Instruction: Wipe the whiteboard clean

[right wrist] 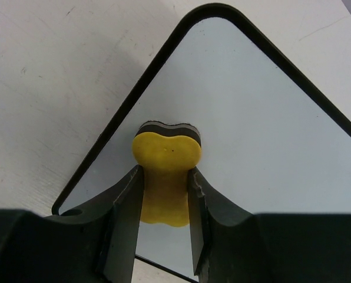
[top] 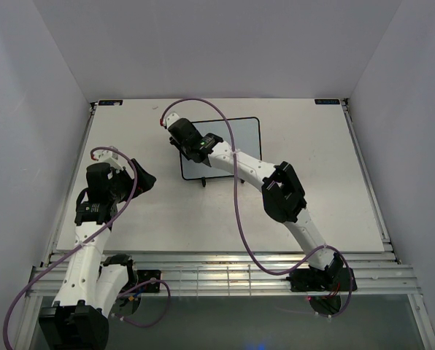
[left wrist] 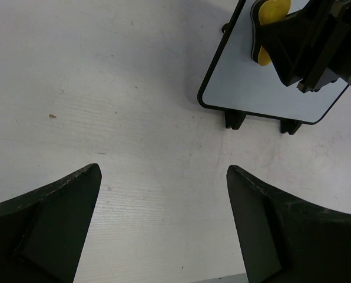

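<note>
On the near left of the table (top: 312,197), my left gripper (top: 140,179) rests with its jaws spread wide and nothing between them (idle, as far as I can judge). From there, in the overhead view, the whiteboard (top: 236,142) lies toward 2 o'clock, well apart. The right arm is plainly the nearer one. Its gripper (right wrist: 165,174) is clamped on the yellow eraser (right wrist: 166,150), whose dark felt end looks to be pressed to the board just inside one short edge.

Seen from above, that is the board's left edge, so nearly all the white face spreads from the eraser toward 3 o'clock. The long axis runs roughly 9 to 3. My next stroke, I reckon, must sweep that way. What I can see of the surface looks free of writing, though the arm hides part of it.
</note>
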Robot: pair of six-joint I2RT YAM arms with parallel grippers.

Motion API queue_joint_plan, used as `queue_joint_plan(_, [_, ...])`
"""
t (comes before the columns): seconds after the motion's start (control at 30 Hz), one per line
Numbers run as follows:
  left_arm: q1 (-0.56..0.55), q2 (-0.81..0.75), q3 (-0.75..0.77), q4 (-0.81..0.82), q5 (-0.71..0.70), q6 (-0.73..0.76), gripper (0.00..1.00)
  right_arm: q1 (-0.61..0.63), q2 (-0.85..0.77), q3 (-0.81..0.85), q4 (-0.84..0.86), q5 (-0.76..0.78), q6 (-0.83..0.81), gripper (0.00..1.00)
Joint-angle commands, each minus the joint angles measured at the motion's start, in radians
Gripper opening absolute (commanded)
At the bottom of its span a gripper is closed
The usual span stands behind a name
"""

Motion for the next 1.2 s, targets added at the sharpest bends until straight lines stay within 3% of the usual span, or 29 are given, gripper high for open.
queue_joint_plan(0.0, [-0.002,-0.020,0.021,0.009,-0.010,-0.001,0.98,-0.001,0.001,-0.013,0.024,0.045,-0.006,0.25])
queue_joint_plan(0.93, [-0.002,-0.034,0.019,0.009,-0.009,0.001,0.98,-0.025,0.038,0.084,0.008,0.138,0.118,0.25])
queue_joint_plan(1.17, [-0.002,-0.036,0.019,0.009,-0.009,0.001,0.98,-0.010,0.049,0.090,0.008,0.083,0.151,0.25])
